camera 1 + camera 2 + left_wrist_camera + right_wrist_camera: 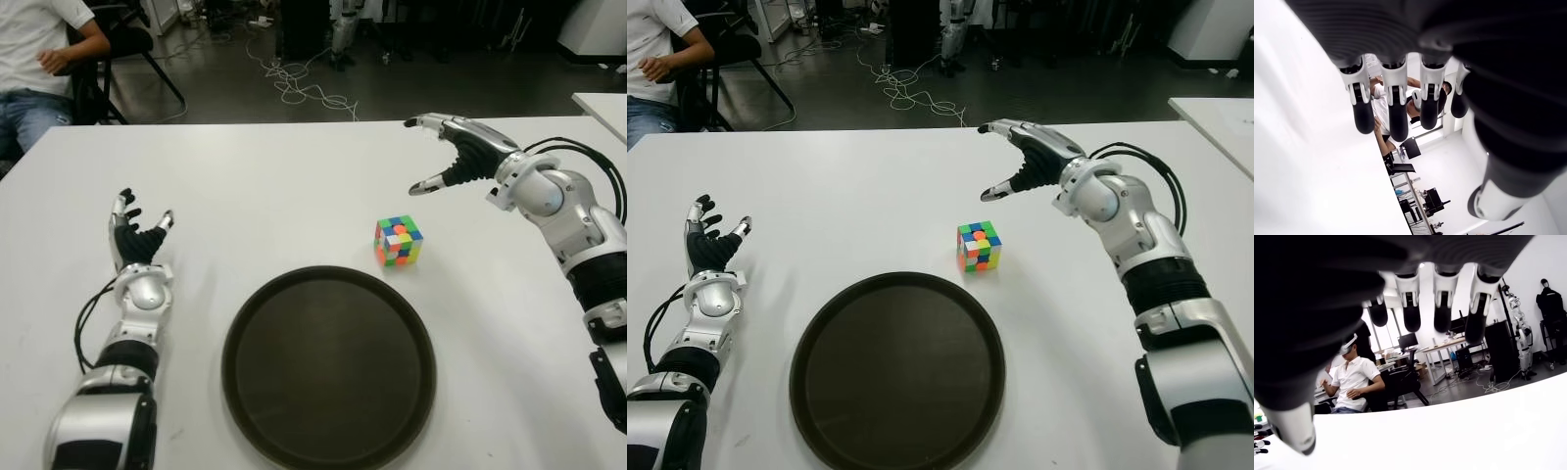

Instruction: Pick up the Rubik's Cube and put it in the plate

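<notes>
The Rubik's Cube (399, 241) sits on the white table (294, 186), just beyond the right rim of the round dark plate (328, 367) near the front edge. My right hand (446, 152) hovers above and behind the cube, to its right, fingers spread and holding nothing. In the right wrist view its fingers (1442, 313) hang open over bare table. My left hand (137, 235) shows at the table's left side, well left of the plate, fingers extended and empty.
A seated person in a white shirt (39, 49) is beyond the table's far left corner. Cables (304, 88) lie on the floor behind the table. Another white table's corner (602, 103) shows at the far right.
</notes>
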Motion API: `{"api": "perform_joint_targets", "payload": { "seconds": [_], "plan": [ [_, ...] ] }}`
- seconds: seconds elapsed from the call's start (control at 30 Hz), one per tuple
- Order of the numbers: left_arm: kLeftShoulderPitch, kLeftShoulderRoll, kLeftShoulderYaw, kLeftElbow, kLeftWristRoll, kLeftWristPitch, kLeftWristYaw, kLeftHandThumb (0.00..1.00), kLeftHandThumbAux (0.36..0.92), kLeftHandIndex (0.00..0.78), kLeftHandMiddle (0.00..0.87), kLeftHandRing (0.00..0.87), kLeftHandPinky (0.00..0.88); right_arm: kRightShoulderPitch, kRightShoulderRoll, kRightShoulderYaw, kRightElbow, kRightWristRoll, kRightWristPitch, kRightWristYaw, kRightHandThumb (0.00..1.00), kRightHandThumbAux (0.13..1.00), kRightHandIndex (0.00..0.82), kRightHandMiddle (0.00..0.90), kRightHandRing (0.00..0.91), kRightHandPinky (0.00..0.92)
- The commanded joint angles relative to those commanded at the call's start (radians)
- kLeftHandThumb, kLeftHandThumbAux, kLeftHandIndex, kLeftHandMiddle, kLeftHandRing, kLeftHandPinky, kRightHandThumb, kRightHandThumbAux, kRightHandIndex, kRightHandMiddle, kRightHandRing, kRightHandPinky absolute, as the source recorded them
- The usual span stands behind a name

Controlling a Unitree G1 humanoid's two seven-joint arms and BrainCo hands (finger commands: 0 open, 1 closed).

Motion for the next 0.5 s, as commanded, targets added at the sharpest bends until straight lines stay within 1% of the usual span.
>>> {"api": "perform_joint_targets", "payload": {
  "seconds": [0.1,0.17,0.2,0.3,0.33,0.4,0.43,0.5],
  "plan": [
    [0.000,-0.001,0.000,-0.001,0.001,0.000,0.004,0.385,0.755,0.094,0.147,0.148,0.150,0.001,0.001,0.002,-0.004,-0.004,0.008,-0.001,0.051,0.660,0.000,0.147,0.151,0.130],
    [0.001,-0.001,-0.001,-0.002,0.002,-0.002,0.006,0.387,0.759,0.093,0.148,0.147,0.151,0.000,-0.001,0.009,-0.008,-0.014,0.013,0.001,0.057,0.663,0.000,0.151,0.183,0.158],
    [0.002,-0.001,-0.001,-0.002,0.003,-0.004,0.006,0.388,0.761,0.093,0.148,0.146,0.148,0.001,-0.002,0.016,-0.012,-0.023,0.013,0.001,0.067,0.664,0.000,0.144,0.191,0.203],
    [0.004,0.001,-0.002,-0.001,0.003,-0.007,0.004,0.402,0.759,0.099,0.150,0.150,0.153,0.004,-0.001,0.028,-0.015,-0.035,0.009,-0.001,0.078,0.664,0.000,0.135,0.186,0.209],
    [0.003,0.001,-0.002,-0.001,0.003,-0.007,0.002,0.402,0.757,0.100,0.151,0.151,0.150,0.005,0.000,0.030,-0.014,-0.036,0.007,-0.003,0.083,0.675,0.000,0.160,0.234,0.282],
    [0.003,0.001,-0.002,0.000,0.002,-0.007,0.000,0.401,0.756,0.101,0.152,0.153,0.149,0.007,-0.001,0.033,-0.010,-0.035,-0.002,-0.004,0.081,0.683,0.000,0.186,0.277,0.341],
    [0.003,0.000,-0.003,-0.001,0.004,-0.006,0.002,0.401,0.756,0.101,0.153,0.154,0.150,0.006,-0.001,0.035,-0.008,-0.033,-0.007,-0.002,0.078,0.686,0.000,0.197,0.294,0.362],
    [0.003,0.001,-0.006,-0.003,0.008,-0.005,0.007,0.392,0.759,0.099,0.155,0.155,0.147,0.006,-0.002,0.039,-0.006,-0.031,-0.013,0.004,0.074,0.685,0.000,0.209,0.308,0.371]
  ]
}}
